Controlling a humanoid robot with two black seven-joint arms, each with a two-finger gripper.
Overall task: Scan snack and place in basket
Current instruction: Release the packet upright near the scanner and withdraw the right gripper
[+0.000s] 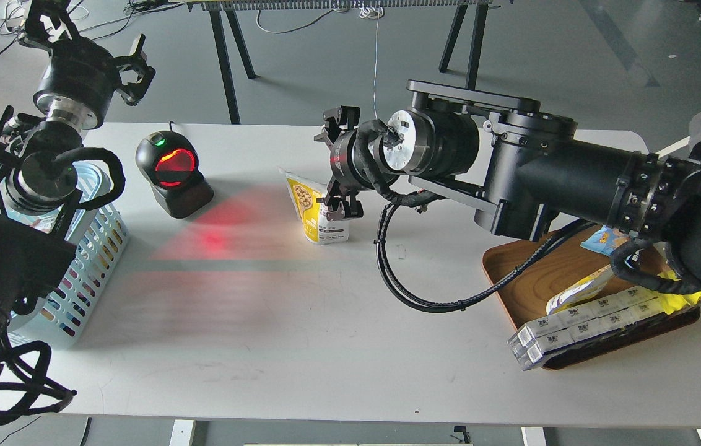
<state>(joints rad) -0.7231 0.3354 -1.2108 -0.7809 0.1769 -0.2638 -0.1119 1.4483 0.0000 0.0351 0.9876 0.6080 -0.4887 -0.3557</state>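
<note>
The snack, a yellow-and-white pouch picturing tan nuts, stands upright on the white table right of the scanner. My right gripper is just above and right of it. Its jaws look spread, and the lower finger overlaps the pouch's right edge. The light blue basket stands at the table's left edge, partly hidden under my left arm. My left gripper is raised above the table's far left corner, open and empty.
A black barcode scanner with a red glowing window casts red light on the table. A brown wooden tray at the right holds long white boxes, a bright yellow packet and a small blue packet.
</note>
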